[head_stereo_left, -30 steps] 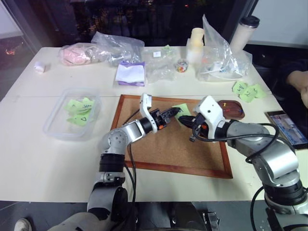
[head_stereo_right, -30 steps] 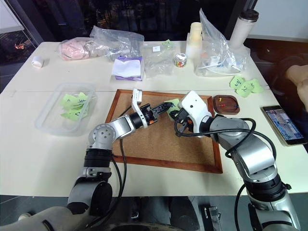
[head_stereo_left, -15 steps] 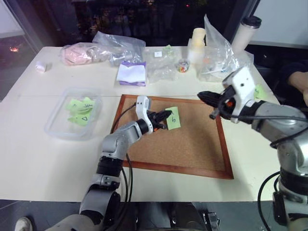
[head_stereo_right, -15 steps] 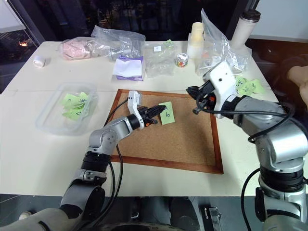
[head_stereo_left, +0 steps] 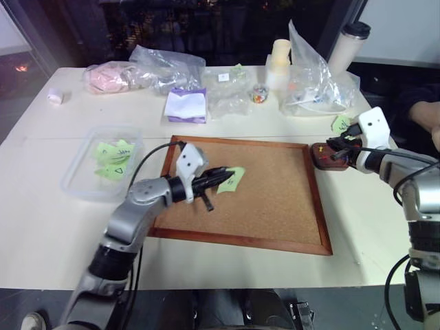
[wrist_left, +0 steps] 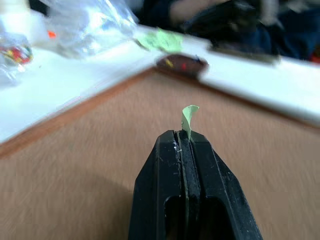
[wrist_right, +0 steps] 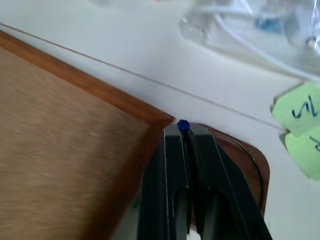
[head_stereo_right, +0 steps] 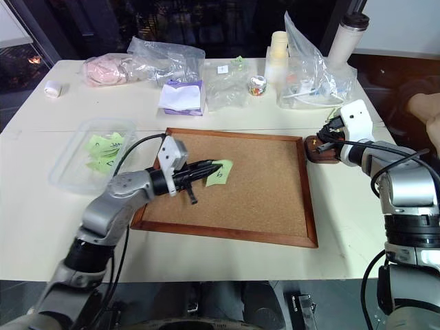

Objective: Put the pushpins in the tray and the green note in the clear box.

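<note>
My left gripper (head_stereo_left: 221, 176) hangs over the cork board (head_stereo_left: 275, 206), shut on the green note (head_stereo_left: 232, 180), whose edge sticks up between the fingertips (wrist_left: 189, 116). The clear box (head_stereo_left: 77, 177) lies left of the board with several green notes inside. My right gripper (wrist_right: 183, 131) is shut on a blue pushpin (wrist_right: 183, 124) and sits above the near corner of the dark brown tray (wrist_right: 252, 162), just past the board's right corner (head_stereo_left: 323, 152). Red and yellow pushpins (wrist_left: 176, 64) lie in the tray.
Clear plastic bags (head_stereo_left: 313, 75), cups (head_stereo_left: 278, 58), a small jar (head_stereo_left: 259, 93) and a purple-white pad (head_stereo_left: 185, 105) line the far side of the table. Loose green notes (wrist_right: 300, 107) lie beside the tray. A person's hand (head_stereo_left: 427, 118) rests at the right edge.
My right gripper swung right from over the board to the tray with the pin. My left gripper drew back left with the green note and rolled.
</note>
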